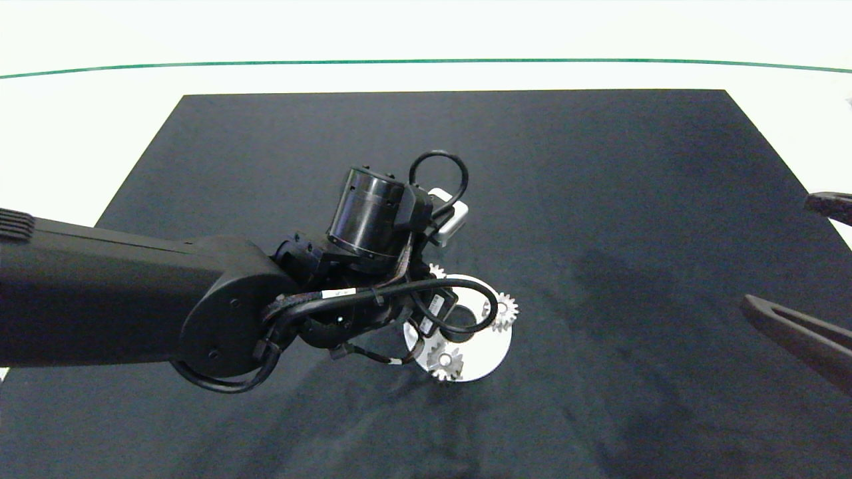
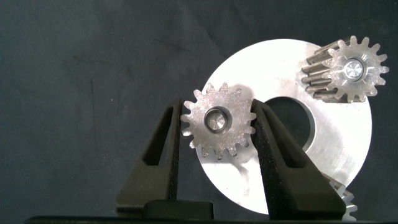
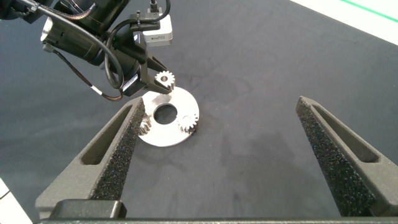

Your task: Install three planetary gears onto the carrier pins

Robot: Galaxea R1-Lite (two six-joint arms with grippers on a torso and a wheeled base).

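Left claw (image 2: 217, 124) is clamped on one gear (image 2: 217, 121), its two pads pressed on the teeth, held over the rim of the white disc (image 2: 339, 155). Two other gears (image 1: 504, 311) sit on pegs on that disc, second one (image 1: 444, 362) at the near edge. Disc lies on the black mat (image 1: 599, 199) on the tabletop. Right claw (image 3: 230, 155) is spread wide with nothing in it, well off to the right.
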